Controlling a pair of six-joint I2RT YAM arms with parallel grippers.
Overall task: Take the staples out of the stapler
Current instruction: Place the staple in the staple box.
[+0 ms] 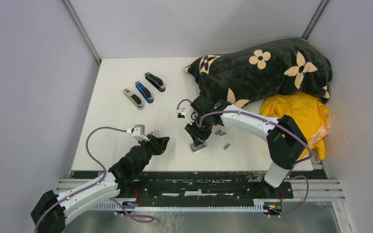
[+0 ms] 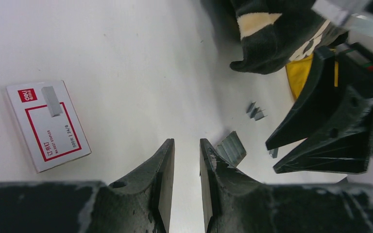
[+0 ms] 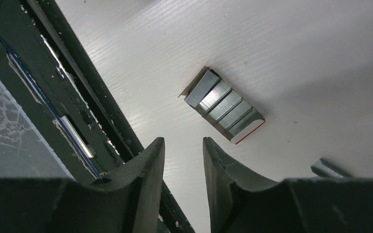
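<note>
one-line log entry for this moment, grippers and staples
left gripper: slightly open, empty | right gripper: slightly open, empty | staples: strips lying on table | staplers: three in row, away from both grippers

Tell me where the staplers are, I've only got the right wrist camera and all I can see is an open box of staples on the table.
Observer: Three lie side by side in the far left part of the table: a grey stapler, a blue stapler and a black stapler.
Operator: Is the other arm holding anything?
Observer: No, the left tool has a narrow gap between its fingers and nothing in it.
Operator: Anything lying near it?
Observer: A white-and-red staple box lies flat on the table, printed side up.
</note>
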